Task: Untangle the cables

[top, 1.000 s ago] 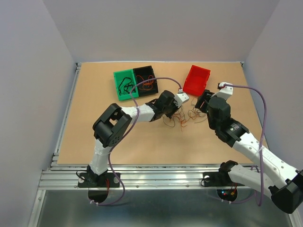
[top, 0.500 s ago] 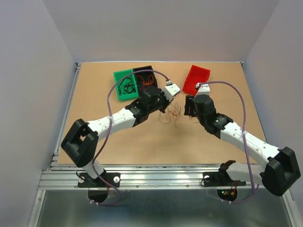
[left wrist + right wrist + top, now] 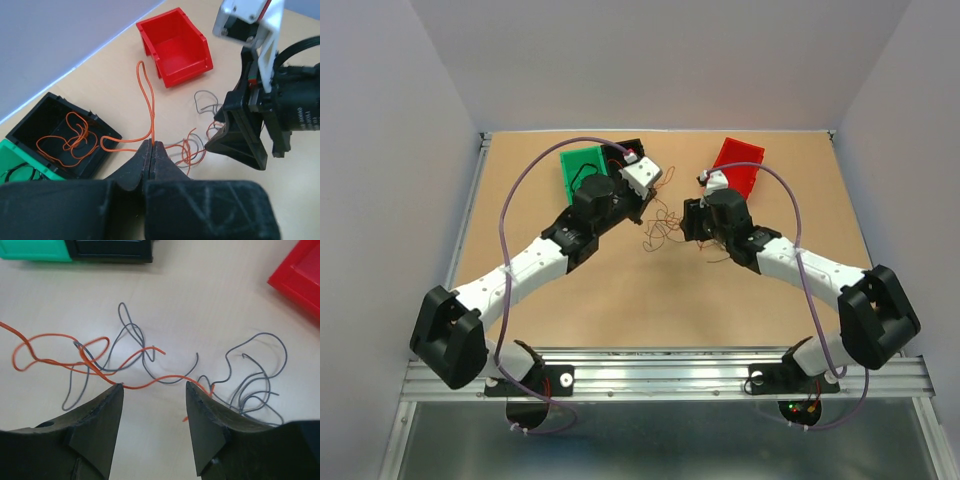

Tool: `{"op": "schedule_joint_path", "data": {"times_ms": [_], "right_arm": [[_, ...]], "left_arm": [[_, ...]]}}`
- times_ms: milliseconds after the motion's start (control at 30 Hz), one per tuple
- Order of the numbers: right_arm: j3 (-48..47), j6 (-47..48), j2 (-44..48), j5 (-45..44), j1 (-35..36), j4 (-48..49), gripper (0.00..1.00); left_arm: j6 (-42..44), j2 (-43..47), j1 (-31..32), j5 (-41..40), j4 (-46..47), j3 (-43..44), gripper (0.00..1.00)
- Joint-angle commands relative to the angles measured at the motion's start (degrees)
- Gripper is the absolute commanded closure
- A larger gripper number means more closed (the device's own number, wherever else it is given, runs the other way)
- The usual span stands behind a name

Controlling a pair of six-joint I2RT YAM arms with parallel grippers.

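The cables point(image 3: 660, 228) lie as a loose tangle of thin orange-red and grey wires on the table between the two grippers. My left gripper point(image 3: 640, 204) is shut on one orange wire point(image 3: 150, 105), pinched at the fingertips point(image 3: 151, 145); the wire loops upward and also trails left toward the black bin point(image 3: 35, 125). My right gripper point(image 3: 688, 222) hovers open just right of the tangle. In the right wrist view its jaws stand wide apart point(image 3: 154, 386), with an orange strand point(image 3: 150, 382) running across between the tips and grey wires point(image 3: 250, 385) to the right.
A green bin point(image 3: 578, 170) with black wires and the black bin point(image 3: 618, 158) with orange wires point(image 3: 70, 140) stand at the back left, close behind the left gripper. A red bin point(image 3: 740, 165) stands at the back right, empty in the left wrist view point(image 3: 175, 47).
Both arms have moved to the left, the left one also farther back. The left gripper has shut on the orange wire and carried it toward the black bin; the right gripper followed leftward, still open.
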State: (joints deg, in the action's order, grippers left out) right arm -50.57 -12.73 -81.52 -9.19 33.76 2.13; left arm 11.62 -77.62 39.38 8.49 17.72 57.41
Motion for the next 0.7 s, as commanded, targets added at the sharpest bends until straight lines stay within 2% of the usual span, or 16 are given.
{"op": "schedule_joint_path", "data": {"times_ms": [0,133,200,433,667], "right_arm": [[-2.96,3.14,-0.84,7.33,-0.27,8.93,0.42],[2.3,6.75,-0.75,14.1,-0.36,20.97,0.37],[2.58,7.28,-1.19,15.42,-0.36,22.39,0.35],[3.54,9.65,-3.38,21.93,-0.27,28.71,0.18],[5.21,10.8,-5.58,25.08,-0.36,35.65,0.14]], "left_arm": [[-2.21,5.72,-2.45,1.96,3.82,-0.89,1.0],[-3.53,6.35,-4.74,3.72,3.56,-0.81,1.0],[-3.71,6.35,-5.01,3.9,3.29,-0.72,1.0],[-4.06,6.52,-5.63,4.87,2.94,-0.45,1.0],[-4.58,7.14,-5.8,5.92,2.41,-0.1,1.0]]}}
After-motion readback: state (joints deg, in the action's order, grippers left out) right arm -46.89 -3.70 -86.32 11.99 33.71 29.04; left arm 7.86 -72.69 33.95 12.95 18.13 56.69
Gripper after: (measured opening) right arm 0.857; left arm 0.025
